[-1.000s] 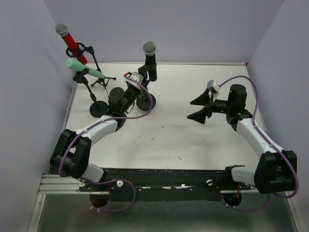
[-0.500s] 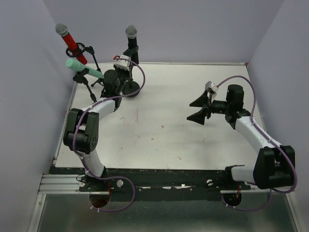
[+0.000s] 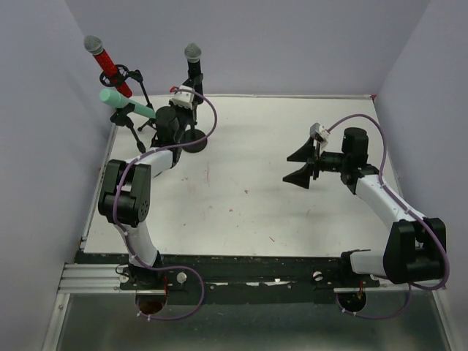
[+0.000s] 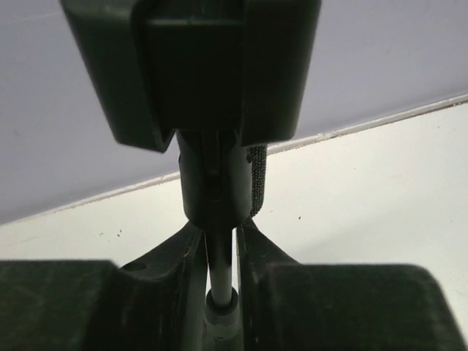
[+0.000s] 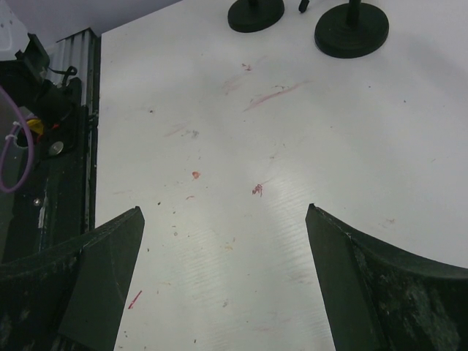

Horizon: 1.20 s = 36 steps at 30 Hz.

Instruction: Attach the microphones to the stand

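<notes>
The black stick microphone with grey mesh head [image 3: 192,64], likely stiff and top-heavy, stood clipped atop the round-based black stand [image 3: 198,140], whose thin pole [image 4: 220,294] the left gripper [image 4: 219,245] clamped, just under the clip, while the right gripper [image 3: 301,165] gaped well right of it.

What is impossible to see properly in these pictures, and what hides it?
Left gripper: fingertips hidden behind its own wrist in the top view.
Black microphone: head blocked by the dark block in the left wrist view.
Two stand bases: poles cut by the top edge, right wrist view.
Red microphone and mint-green microphone: clips too small, top view.
</notes>
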{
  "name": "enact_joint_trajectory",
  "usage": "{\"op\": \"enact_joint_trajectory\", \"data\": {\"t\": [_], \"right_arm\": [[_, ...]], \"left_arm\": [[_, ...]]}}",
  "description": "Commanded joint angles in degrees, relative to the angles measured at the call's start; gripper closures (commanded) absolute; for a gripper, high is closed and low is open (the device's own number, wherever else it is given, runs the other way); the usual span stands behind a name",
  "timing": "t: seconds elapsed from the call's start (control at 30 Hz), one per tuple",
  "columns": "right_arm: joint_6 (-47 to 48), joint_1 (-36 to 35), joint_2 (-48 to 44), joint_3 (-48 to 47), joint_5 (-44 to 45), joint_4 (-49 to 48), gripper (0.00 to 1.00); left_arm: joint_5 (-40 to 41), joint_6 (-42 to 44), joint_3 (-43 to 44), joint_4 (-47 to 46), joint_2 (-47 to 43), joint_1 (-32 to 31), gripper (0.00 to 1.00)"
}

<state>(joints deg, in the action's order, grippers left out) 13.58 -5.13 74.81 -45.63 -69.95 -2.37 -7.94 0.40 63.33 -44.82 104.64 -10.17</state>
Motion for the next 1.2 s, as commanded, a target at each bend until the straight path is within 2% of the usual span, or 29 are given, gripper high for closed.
{"op": "enact_joint_trajectory", "data": {"t": [0.0, 0.27, 0.57, 0.83, 1.03, 1.17], "right_arm": [[1.27, 0.56, 0.61, -1.66, -0.45, 1.66, 0.00], [1.62, 1.52, -0.80, -1.57, -0.45, 1.93, 0.00], [1.80, 2.93, -1.77, -1.48, -0.62, 2.20, 0.00], [3.29, 4.68, -3.70, -2.18, 2.19, 4.92, 0.00], [2.24, 8.20, -8.08, -1.48, 6.57, 5.27, 0.00], [-1.53, 9.78, -13.00, -0.52, 16.31, 5.18, 0.00]], "left_arm": [[-0.32, -1.72, -2.85, -6.68, -3.21, 0.51, 0.60], [0.12, -1.55, -8.22, -5.28, -8.65, 0.51, 0.24], [-0.84, -5.58, -14.02, 0.42, -18.05, 0.51, 0.03], [-1.81, -10.34, -23.77, 8.24, -30.97, 0.33, 0.02], [-7.95, -11.30, -22.99, 23.70, -45.38, 0.24, 0.02], [-13.66, -11.83, -21.85, 34.51, -54.96, 0.24, 0.01]]}}
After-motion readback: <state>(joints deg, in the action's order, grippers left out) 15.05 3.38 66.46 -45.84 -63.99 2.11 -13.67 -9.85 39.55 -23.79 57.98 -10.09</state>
